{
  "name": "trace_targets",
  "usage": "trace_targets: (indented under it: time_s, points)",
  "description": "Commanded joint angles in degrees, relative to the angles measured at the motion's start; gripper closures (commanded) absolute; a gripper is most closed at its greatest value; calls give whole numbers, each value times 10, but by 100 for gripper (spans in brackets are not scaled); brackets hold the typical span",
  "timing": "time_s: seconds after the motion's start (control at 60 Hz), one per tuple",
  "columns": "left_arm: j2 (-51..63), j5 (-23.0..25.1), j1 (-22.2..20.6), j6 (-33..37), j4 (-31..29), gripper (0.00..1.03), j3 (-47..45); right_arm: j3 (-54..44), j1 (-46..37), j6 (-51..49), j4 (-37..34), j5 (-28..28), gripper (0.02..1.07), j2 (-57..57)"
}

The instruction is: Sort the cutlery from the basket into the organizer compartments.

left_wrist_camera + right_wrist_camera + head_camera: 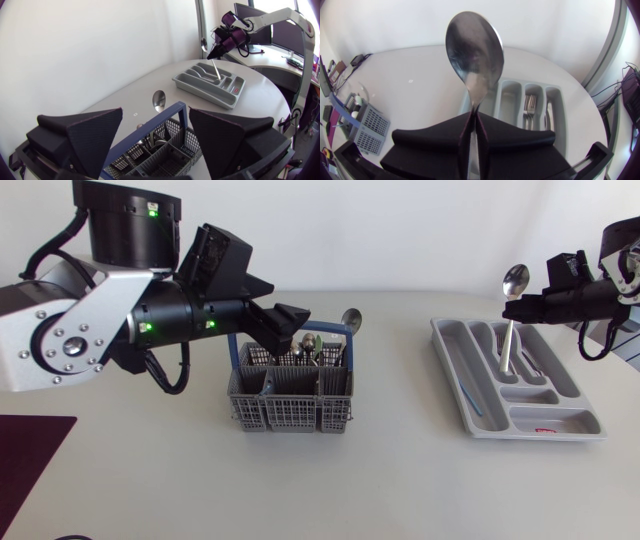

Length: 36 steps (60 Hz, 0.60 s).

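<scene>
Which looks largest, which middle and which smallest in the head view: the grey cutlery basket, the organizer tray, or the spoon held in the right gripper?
1. The organizer tray looks largest.
2. The cutlery basket looks somewhat smaller.
3. The spoon, held upright in the right gripper, is clearly smallest.

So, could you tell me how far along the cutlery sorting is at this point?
Partly done. Some sorted pieces already lie in the organizer. In hand: the right gripper is shut on a spoon, held upright above the organizer. Left to do: remaining cutlery stands in the basket, with the open left gripper just above it.
</scene>
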Motion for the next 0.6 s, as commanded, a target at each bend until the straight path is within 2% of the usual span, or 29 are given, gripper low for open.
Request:
trace_targets:
  time_s: [0.0,0.2,0.583]
  points:
    - [-9,-9,-6,23,-7,11,-17,49,-11,-20,-15,13,101,50]
    - [-13,-19,-14,57,-9,11,-36,117,-16,-34,-32,48,101,133]
    - [-26,-19,-15,78,-8,11,-62,180,-7,-31,-35,67,101,246]
